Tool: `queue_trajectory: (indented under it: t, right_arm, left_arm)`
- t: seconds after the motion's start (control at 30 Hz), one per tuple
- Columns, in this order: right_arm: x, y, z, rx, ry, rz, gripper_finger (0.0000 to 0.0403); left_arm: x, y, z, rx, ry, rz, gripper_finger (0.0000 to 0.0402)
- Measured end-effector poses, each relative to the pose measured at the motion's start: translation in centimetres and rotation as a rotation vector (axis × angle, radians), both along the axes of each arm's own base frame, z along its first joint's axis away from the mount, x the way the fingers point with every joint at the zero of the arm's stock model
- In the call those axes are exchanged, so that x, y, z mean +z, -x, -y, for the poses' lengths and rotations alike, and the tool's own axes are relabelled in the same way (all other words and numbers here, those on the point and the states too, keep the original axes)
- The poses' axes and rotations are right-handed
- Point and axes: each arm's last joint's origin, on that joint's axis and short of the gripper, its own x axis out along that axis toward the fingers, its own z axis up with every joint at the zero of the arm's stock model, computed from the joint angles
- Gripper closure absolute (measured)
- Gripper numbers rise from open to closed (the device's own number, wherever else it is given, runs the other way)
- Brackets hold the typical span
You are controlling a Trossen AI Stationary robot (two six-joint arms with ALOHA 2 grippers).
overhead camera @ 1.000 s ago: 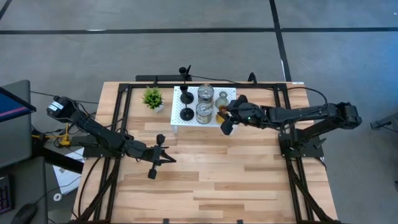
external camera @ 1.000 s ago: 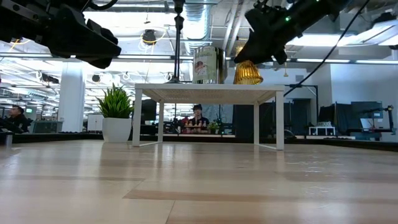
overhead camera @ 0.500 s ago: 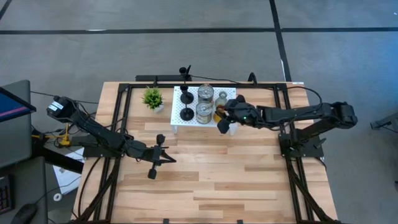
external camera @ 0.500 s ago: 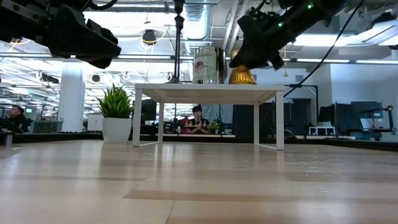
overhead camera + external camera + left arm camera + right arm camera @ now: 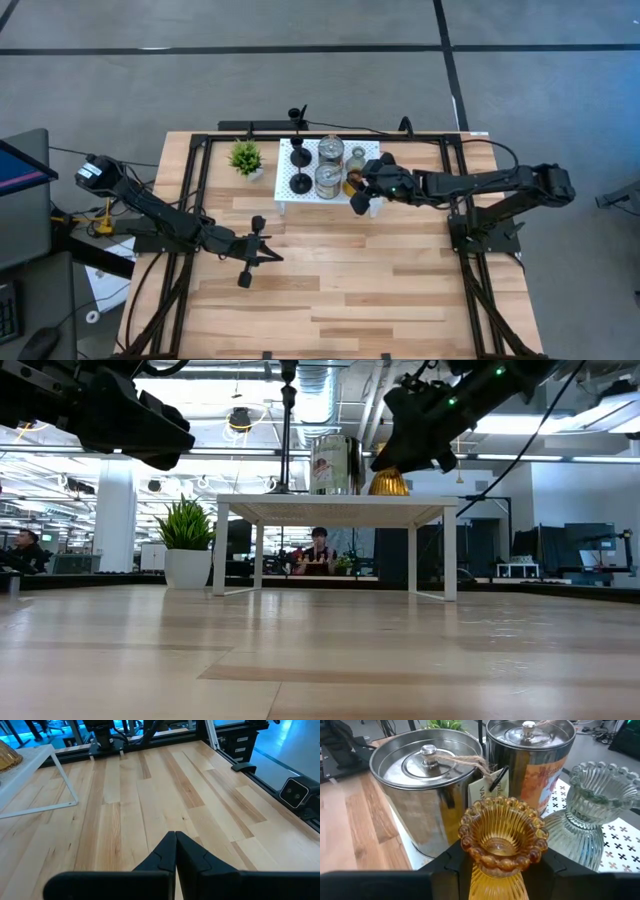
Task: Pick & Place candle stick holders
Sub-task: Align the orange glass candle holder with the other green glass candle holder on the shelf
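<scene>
the right gripper [image 5: 495, 865] is pinching the ribbed amber glass candle holder [image 5: 501, 840] at the edge of the white perforated stand [image 5: 290, 183], just beside two lidded metal tins [image 5: 425, 795] and a clear ribbed glass holder [image 5: 592, 810]. any sideways drift is risking a knock into those neighbours, or a slip off the stand's edge. the left gripper [image 5: 175, 852], fingers pressed together, is waiting over bare table.

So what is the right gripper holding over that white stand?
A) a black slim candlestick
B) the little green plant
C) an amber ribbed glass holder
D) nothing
C: the right gripper is shut on the amber holder, beside two metal tins on the white stand.
</scene>
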Motion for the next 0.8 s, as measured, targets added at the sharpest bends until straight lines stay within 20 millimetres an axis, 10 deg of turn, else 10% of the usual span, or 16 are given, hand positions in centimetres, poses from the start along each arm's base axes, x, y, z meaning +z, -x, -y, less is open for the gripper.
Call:
queue_trajectory:
  t: [0.8]
  right_arm:
    - [0.00, 0.68, -0.40, 0.002, -0.036, -0.028, 0.0237]
  left_arm:
    - [0.00, 0.00, 0.00, 0.000, 0.000, 0.000, 0.0398]
